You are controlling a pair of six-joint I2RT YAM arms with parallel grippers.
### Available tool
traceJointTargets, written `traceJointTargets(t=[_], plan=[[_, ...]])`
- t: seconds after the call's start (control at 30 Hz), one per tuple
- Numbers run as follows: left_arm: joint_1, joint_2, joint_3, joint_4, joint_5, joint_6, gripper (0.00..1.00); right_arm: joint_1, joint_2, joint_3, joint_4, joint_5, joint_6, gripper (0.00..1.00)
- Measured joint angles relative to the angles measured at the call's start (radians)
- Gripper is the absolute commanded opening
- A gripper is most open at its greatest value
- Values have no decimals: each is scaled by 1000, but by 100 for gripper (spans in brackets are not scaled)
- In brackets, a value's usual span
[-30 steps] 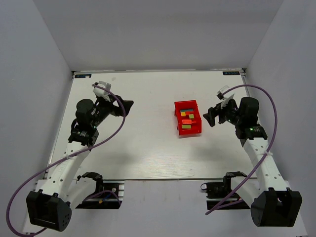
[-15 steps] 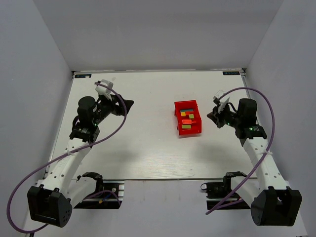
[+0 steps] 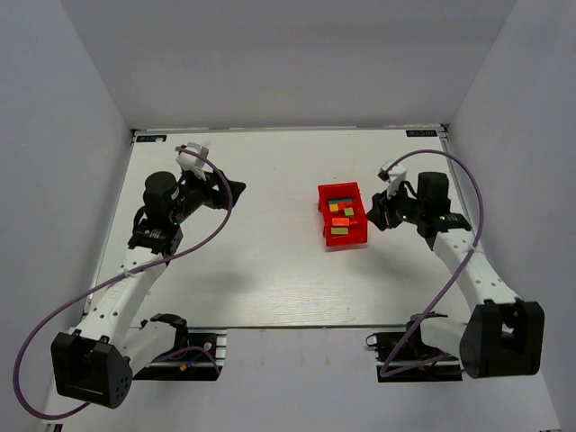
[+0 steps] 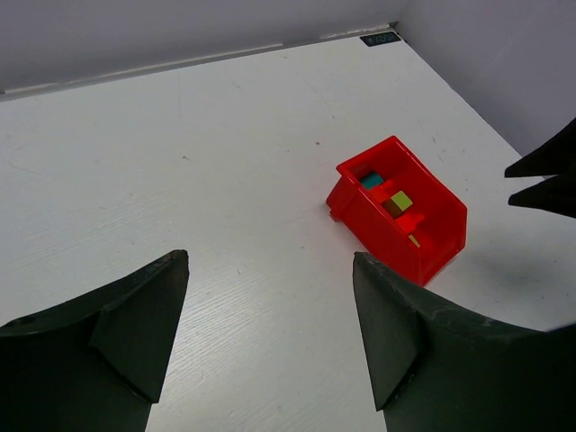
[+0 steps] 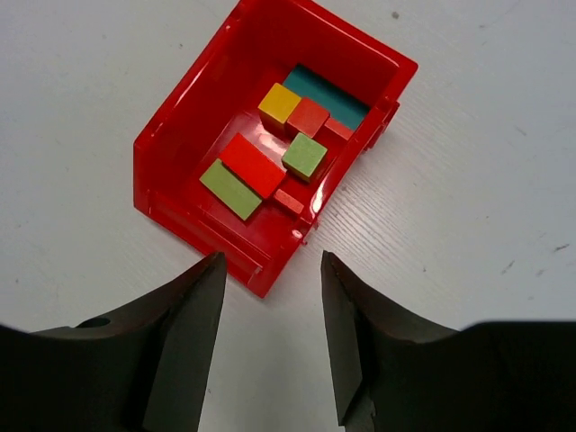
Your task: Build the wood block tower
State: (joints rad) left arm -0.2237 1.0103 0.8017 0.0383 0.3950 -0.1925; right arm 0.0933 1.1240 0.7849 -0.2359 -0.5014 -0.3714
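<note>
The wood blocks lie loose in a red plastic tray (image 3: 358,236) right of the table's middle. In the right wrist view the tray (image 5: 180,135) holds a teal bar (image 5: 328,97), a yellow cube (image 5: 280,103), a red cube (image 5: 309,117), a green cube (image 5: 304,156), a red bar (image 5: 253,166) and a green bar (image 5: 230,189). No tower stands anywhere in view. My right gripper (image 3: 373,214) is open and empty just right of the tray, its opening (image 5: 270,261) near the tray's corner. My left gripper (image 3: 236,189) is open and empty at the far left, well apart from the tray (image 4: 441,243).
The white table (image 3: 270,270) is walled by grey panels at the back and both sides. The right gripper's fingers (image 4: 549,180) show at the right edge of the left wrist view. Purple cables loop over both arms.
My right arm has swung left, bringing its gripper close to the tray's right side. My left arm has hardly moved.
</note>
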Motion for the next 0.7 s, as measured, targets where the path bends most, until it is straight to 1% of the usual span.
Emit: traceJointTargets(t=[0.13,0.27,0.33,0.37,0.43,0.47,0.7], plan=[[0,3,2,-6,8,0,83,55,121,45,6,67,31,52],[0,11,3,-9,17,-2,83,102,216,85,5,158,59,57],[0,18,6,-10,21,-4,83,119,256,110,6,199,74,57],[0,21,7,-11,22,-4,83,125,274,121,7,216,79,59],[0,25,10,-11,29,-5,83,134,299,136,10,247,86,61],[0,29,11,-12,33,-5,83,138,306,139,11,261,90,64],[0,30,12,-16,39,-7,83,170,379,188,18,343,103,64]])
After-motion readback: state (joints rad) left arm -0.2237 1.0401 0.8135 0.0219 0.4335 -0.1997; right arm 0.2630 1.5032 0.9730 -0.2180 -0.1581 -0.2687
